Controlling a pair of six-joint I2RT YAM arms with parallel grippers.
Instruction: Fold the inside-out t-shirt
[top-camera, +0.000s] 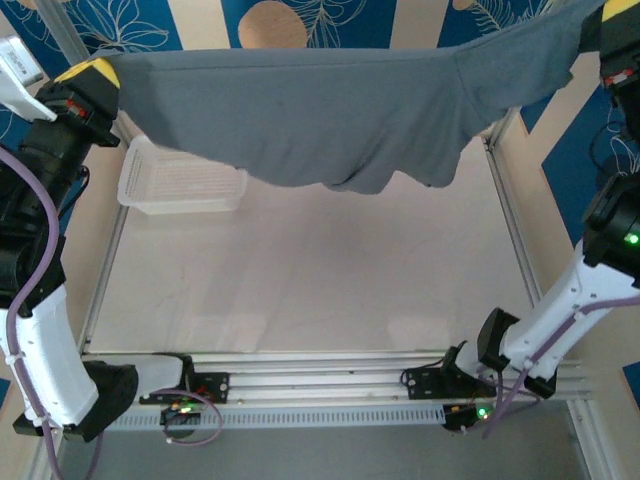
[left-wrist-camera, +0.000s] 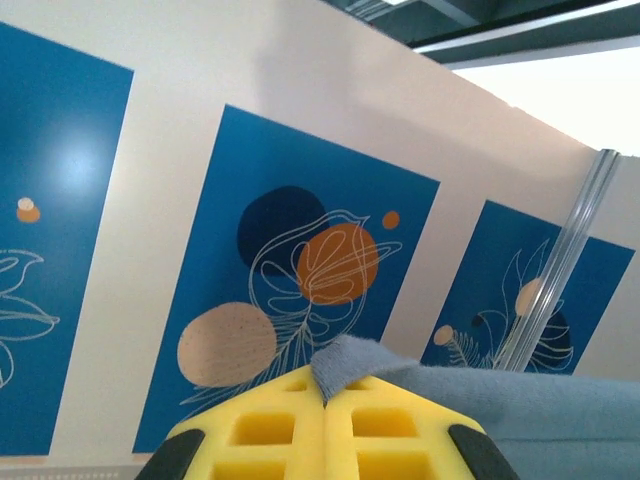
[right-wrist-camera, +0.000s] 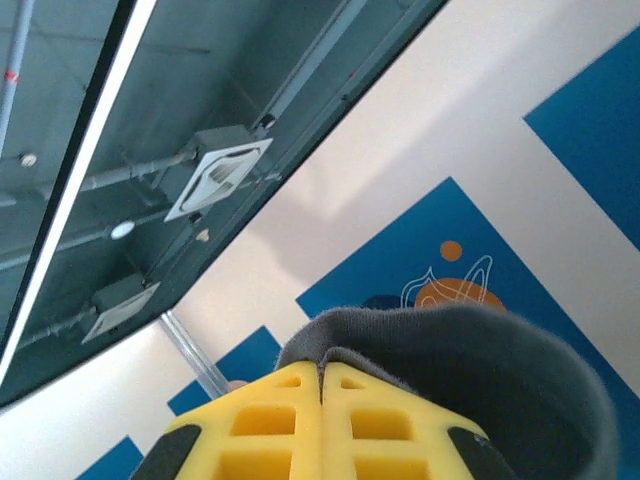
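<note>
L gripper (left-wrist-camera: 325, 398): yellow pads pressed flat together, edge of the shirt (left-wrist-camera: 520, 405) pinched in the seam btwn them. Cloth pokes up past the tips & runs off to one side. R gripper (right-wrist-camera: 320, 372): same, pads closed tight on a rolled hem that curls over the tips & drops away. Both clamped on cloth, nothing else in the grip.

Why held so: in the top view the arms are up high & well apart, each w/ one end of the shirt, so it hangs stretched btwn them like a banner, clear of the table (top-camera: 320, 290). Prob. to spread it & get its shape before laying it down for the fold.

Top edge nearly taut. Lower edge sags mid-span, w/ a sleeve toward the R end. Shirt hangs over the far half of the table, partly above the basket (top-camera: 180, 182) at far L, apparently not touching it. No fold made yet.
</note>
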